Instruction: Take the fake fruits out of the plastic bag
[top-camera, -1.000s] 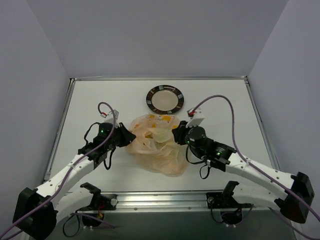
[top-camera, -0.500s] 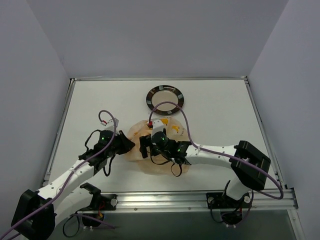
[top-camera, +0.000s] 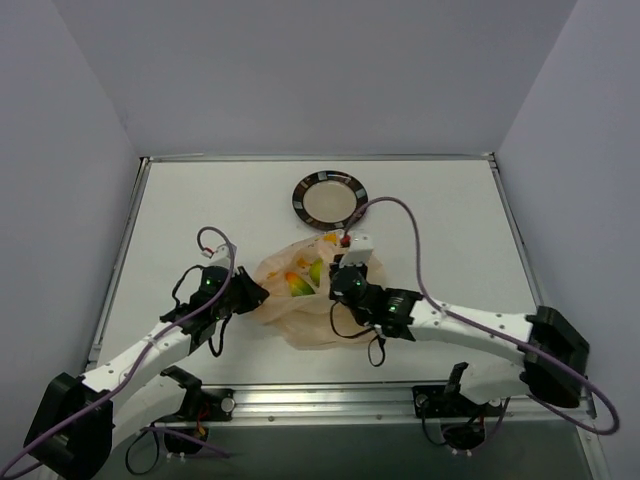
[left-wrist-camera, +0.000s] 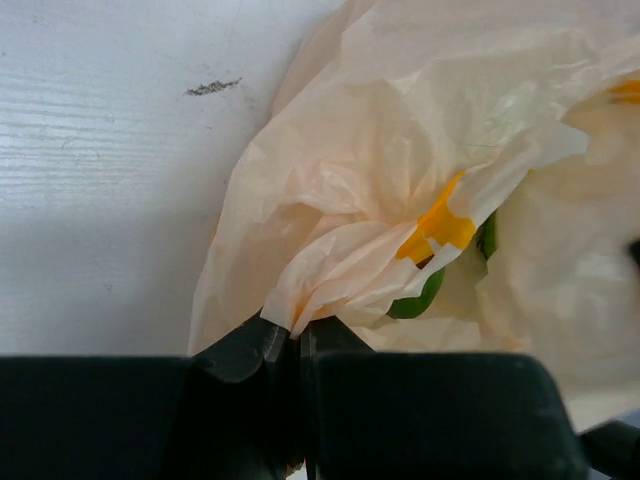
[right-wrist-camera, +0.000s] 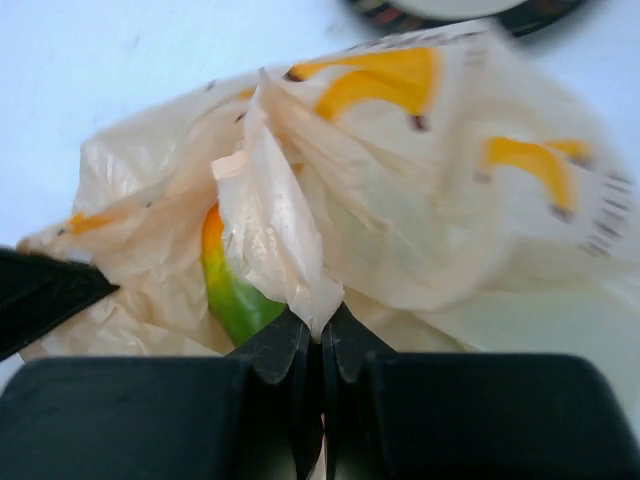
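Holding open the bag (top-camera: 308, 330) midway between the table's side edges, left gripper (left-wrist-camera: 298, 338) and right gripper (right-wrist-camera: 322, 328) each pinch a fold; fruits (top-camera: 300, 282) lie inside; next, one gripper must release and reach in

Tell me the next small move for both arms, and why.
The left tool and right tool are each shut on a fold of the bag, and the fruit shows only partly between those folds. So probably draw the tools slightly apart to widen the opening.
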